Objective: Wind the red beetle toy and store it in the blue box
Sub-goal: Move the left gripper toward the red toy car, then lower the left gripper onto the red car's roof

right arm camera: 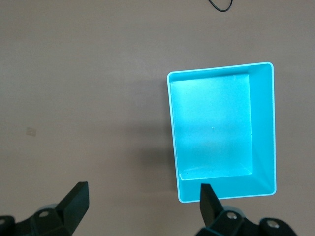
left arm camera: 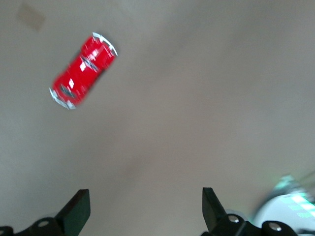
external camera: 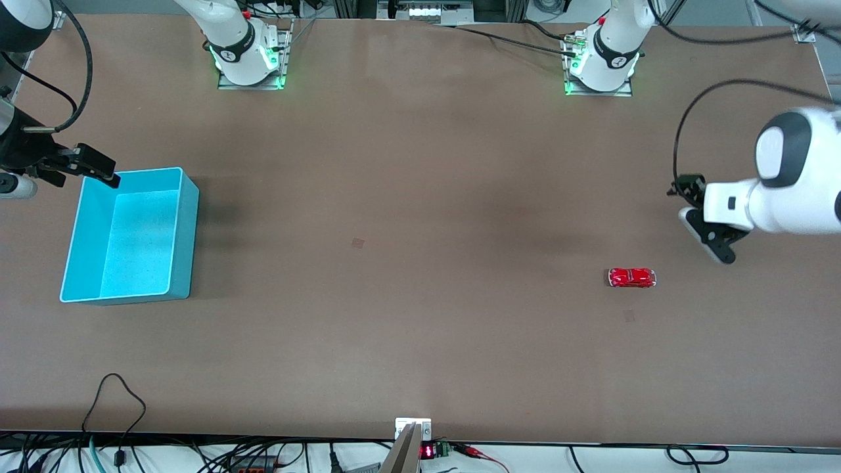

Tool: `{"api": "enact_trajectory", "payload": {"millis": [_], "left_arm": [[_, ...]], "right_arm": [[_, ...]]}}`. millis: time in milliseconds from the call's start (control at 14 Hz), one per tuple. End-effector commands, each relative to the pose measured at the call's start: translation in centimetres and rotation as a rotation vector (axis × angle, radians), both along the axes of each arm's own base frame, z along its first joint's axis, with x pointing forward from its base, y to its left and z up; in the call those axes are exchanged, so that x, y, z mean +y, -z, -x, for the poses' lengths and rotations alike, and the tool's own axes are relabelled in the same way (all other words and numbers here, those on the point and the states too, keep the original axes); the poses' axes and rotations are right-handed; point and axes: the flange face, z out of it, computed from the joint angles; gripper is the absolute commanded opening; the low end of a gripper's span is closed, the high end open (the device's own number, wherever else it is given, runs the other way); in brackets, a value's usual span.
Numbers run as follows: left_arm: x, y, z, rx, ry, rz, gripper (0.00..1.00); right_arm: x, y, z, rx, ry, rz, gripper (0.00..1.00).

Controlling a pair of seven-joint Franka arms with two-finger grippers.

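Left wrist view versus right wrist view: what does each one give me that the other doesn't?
Only the left wrist view shows the red beetle toy, lying on its wheels on bare table, untouched, with the left gripper open above the table beside it.

Only the right wrist view shows the blue box, empty inside, with the right gripper open and one finger over the box's edge.

Both share the same brown tabletop and a pair of spread black fingers holding nothing. Neither shows toy and box together; the front view does.

Red beetle toy (external camera: 631,278) on wheels — blue box (external camera: 184,230) well apart, upright.
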Motion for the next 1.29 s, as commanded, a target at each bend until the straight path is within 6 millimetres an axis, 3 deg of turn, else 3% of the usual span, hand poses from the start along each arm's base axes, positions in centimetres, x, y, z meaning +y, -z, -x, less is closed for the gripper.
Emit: {"api": "enact_trajectory", "payload": {"millis": [0,286,500,786,1000,1071,1214], "left_arm": [[-0.8,2.1,-0.9,-0.103,0.228,0.034,1.00],[-3.2,8.9,-1.3,-0.232,0.444,0.048,1.00],[-4.9,10.6,-2.0,-0.295,0.547,0.045,1.00],[-4.4,14.0,-2.8,-0.363,0.586,0.003,1.00],[-4.1,14.6,-2.6,-0.354,0.579,0.005,0.99],[-4.2,14.7,-2.6,-0.353,0.587,0.007,0.89],[-4.4,15.0,-2.6,-0.348,0.617,0.013,0.56]], "right_arm": [[-0.2,-0.5,0.1,0.004,-0.005,0.012,1.00],[-0.2,-0.6,0.1,0.001,-0.005,0.011,1.00],[-0.2,-0.6,0.1,0.001,-0.005,0.011,1.00],[-0.3,-0.5,0.1,0.005,-0.004,0.012,1.00],[-0.3,-0.5,0.1,0.004,-0.005,0.012,1.00],[-0.3,-0.5,0.1,0.004,-0.005,0.012,1.00],[-0.4,-0.4,0.1,0.005,-0.002,0.012,1.00]]}}
